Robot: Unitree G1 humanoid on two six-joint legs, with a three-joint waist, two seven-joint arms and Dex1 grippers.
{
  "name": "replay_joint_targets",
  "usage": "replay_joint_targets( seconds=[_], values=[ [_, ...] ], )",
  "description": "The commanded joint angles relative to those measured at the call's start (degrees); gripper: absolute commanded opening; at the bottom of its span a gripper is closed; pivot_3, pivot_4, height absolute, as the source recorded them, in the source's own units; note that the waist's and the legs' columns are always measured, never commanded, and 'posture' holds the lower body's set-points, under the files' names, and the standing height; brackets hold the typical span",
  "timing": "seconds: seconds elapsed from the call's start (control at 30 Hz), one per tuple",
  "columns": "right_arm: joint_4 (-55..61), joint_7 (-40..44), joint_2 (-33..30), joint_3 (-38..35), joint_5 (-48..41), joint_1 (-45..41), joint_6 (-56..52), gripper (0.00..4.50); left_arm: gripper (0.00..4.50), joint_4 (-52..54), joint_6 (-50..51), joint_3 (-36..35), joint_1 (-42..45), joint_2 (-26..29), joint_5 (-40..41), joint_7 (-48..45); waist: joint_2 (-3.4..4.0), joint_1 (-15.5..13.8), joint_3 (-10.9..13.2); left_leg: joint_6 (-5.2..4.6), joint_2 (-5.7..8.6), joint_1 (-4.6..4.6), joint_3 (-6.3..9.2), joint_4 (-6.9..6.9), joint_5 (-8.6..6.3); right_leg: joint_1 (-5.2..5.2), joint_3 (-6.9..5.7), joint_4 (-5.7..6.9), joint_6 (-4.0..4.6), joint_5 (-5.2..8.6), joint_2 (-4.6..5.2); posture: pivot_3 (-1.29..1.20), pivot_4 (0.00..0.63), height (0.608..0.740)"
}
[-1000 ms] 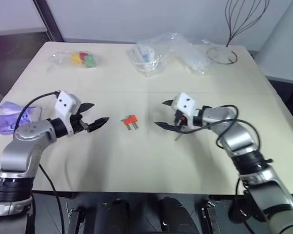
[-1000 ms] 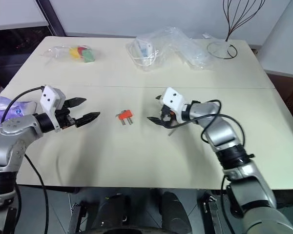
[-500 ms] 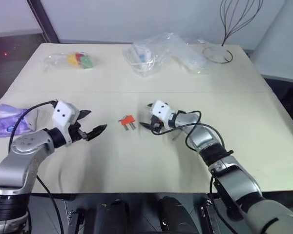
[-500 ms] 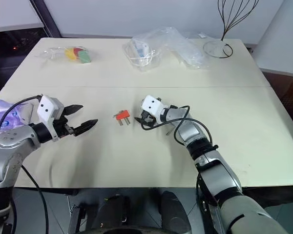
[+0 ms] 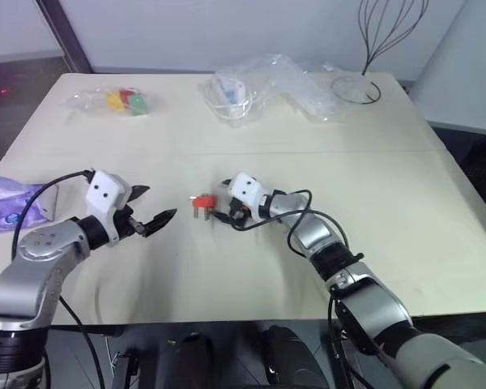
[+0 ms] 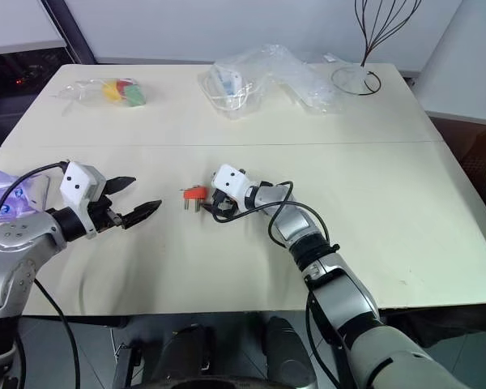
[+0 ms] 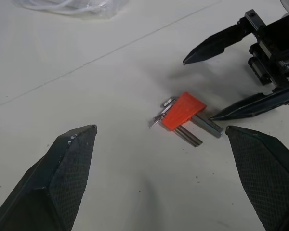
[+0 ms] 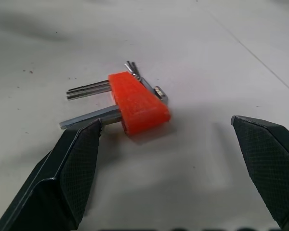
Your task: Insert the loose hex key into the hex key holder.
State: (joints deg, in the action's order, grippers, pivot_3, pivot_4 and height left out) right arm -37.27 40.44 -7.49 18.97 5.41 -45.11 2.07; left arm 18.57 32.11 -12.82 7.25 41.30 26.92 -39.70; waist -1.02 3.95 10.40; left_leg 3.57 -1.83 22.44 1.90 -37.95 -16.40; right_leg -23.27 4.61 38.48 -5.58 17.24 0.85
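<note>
While no brand or writing can be read anywhere, the hex key holder (image 5: 202,201) lies mid-frame on the tabletop (image 5: 251,267) just left of the spread right end effector (image 5: 219,206), the left end effector (image 5: 152,212) likewise spread at centre left.

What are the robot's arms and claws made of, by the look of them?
Silver-grey metal arm segments joined by black rings, with a loose black cable along each. Each wrist carries a white box with two small dark dots. The left gripper and right gripper each have two black, pointed, textured fingers.
</note>
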Motion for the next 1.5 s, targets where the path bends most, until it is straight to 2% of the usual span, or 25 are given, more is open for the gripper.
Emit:
replay_joint_targets(
  seconds=[0.03, 0.5, 1.03, 1.13, 1.3, 1.5],
  values=[
    [-0.3, 0.7, 1.0, -0.3, 0.0, -1.5, 0.3, 4.50, 4.47, 2.1, -0.8, -2.2, -0.3, 0.0, 0.5, 0.4, 0.00, 0.0, 0.0, 0.00, 0.00, 0.00, 0.01, 0.00, 0.00, -0.01, 0.00, 0.00, 0.00, 0.00, 0.00, 0.00, 0.150, 0.740],
    [-14.0, 3.7, 5.1, -1.6, 0.1, -7.6, 2.1, 4.50, 4.47, 2.7, -1.5, -1.9, -0.9, -0.3, 0.0, 1.4, -0.01, 0.2, 0.0, 0.00, -0.01, -0.06, 0.00, 0.01, 0.00, -0.03, 0.01, 0.12, 0.00, 0.00, -0.01, 0.00, 0.150, 0.740],
    [-19.5, 5.6, 7.5, -2.6, 1.0, -10.5, 4.2, 4.50, 4.47, 3.5, -1.8, -1.9, -1.6, -0.8, -0.2, 2.7, 0.00, 0.3, 0.0, 0.01, -0.02, -0.09, 0.02, 0.04, 0.00, -0.07, 0.03, 0.18, 0.00, 0.00, -0.01, 0.00, 0.150, 0.740],
    [-20.6, 5.7, 7.8, -2.5, 1.4, -11.0, 4.6, 3.65, 4.50, 3.6, -1.9, -1.9, -1.6, -0.9, -0.3, 3.1, 0.00, 0.3, 0.0, 0.01, -0.02, -0.09, 0.02, 0.05, 0.00, -0.07, 0.03, 0.18, 0.00, 0.00, 0.01, 0.00, 0.150, 0.740],
    [-21.3, 5.6, 7.9, -2.8, 1.8, -11.0, 4.8, 1.01, 4.50, 3.9, -1.8, -2.0, -1.8, -1.1, -0.3, 3.4, 0.00, 0.2, 0.0, 0.01, -0.02, -0.10, 0.03, 0.05, 0.00, -0.07, 0.02, 0.20, 0.00, 0.00, 0.00, 0.00, 0.150, 0.740],
    [-18.6, 2.9, 6.5, -2.4, 3.4, -9.1, 7.7, 0.97, 4.50, 3.5, -1.7, -1.4, -1.0, -1.1, -0.2, 3.4, 0.00, 0.2, 0.0, 0.01, -0.01, -0.10, 0.03, 0.04, 0.00, -0.07, 0.03, 0.21, 0.01, 0.00, 0.02, 0.00, 0.150, 0.740]
  ],
)
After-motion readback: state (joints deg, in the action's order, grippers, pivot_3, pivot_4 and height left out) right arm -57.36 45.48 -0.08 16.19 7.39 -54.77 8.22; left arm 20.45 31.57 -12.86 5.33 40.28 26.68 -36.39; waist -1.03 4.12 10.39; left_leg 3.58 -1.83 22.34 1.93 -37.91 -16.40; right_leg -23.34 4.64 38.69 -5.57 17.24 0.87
